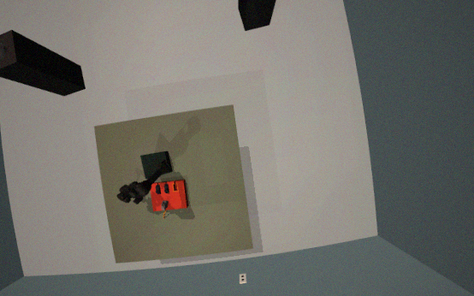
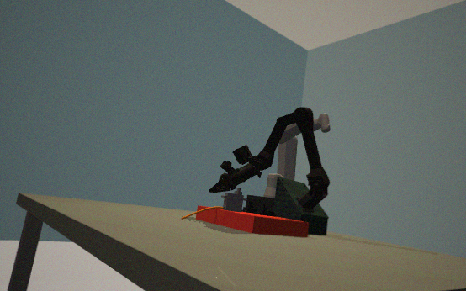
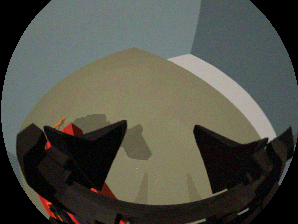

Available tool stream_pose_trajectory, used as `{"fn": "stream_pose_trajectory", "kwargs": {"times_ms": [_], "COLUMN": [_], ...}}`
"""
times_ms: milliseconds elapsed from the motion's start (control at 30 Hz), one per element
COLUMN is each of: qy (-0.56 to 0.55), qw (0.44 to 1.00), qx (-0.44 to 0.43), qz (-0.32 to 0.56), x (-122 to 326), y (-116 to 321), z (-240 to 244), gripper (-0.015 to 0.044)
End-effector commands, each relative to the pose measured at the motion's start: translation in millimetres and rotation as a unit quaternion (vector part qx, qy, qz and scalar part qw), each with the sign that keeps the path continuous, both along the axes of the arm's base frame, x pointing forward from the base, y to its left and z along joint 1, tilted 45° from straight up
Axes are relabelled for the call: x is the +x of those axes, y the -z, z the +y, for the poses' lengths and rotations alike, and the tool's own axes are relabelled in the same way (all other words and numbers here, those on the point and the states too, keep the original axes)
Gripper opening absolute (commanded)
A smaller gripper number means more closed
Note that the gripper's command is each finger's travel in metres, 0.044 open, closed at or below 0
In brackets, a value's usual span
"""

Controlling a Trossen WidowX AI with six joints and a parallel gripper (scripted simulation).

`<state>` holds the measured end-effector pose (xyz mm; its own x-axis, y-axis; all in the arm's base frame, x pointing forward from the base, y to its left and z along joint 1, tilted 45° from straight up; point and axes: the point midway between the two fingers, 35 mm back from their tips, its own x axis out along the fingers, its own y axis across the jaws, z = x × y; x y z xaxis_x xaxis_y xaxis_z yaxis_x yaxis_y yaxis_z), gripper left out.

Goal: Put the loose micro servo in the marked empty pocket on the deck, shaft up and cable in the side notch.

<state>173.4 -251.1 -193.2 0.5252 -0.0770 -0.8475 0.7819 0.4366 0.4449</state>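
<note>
The loose grey micro servo (image 1: 165, 204) (image 2: 233, 201) stands on the red deck (image 1: 179, 202) (image 2: 231, 219) near its edge, outside the marked pocket. Its shaft looks to point up, with the ears above the deck surface. Its orange cable (image 1: 164, 214) (image 2: 202, 210) runs out over the deck's edge. The yellow-outlined empty pocket (image 1: 175, 190) is near the opposite edge, beside two dark servos; it is hidden in the exterior view. My gripper (image 1: 129, 200) (image 2: 213, 189) (image 3: 161, 125) is open and empty, above the table beside the deck, higher than the deck surface.
A dark green block (image 1: 154, 164) (image 2: 317, 220) adjoins the deck side in view, near the arm's base. Two dark servos (image 1: 158, 188) (image 1: 166, 188) sit in the deck. In the wrist view, the deck (image 3: 71, 129) is partly behind the left finger. The table (image 3: 160, 90) ends beyond the fingers.
</note>
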Motion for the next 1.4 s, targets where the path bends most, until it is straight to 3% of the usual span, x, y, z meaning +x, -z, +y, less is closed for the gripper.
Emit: {"fn": "stream_pose_trajectory", "kwargs": {"times_ms": [0,433,867,1133,1367], "qy": [-0.002,-0.154,-0.32,-0.398,-0.399], "qw": [1.0,0.983,0.921,0.869,0.868], "qx": [0.001,0.095,0.211,0.275,0.276], "qz": [0.0,0.031,0.074,0.101,0.101], "x": [1,71,135,156,157], "y": [0,-28,-119,-196,-196], "z": [0,18,76,126,129], "gripper": [0.0426,0.044,0.044,0.044,0.044]}}
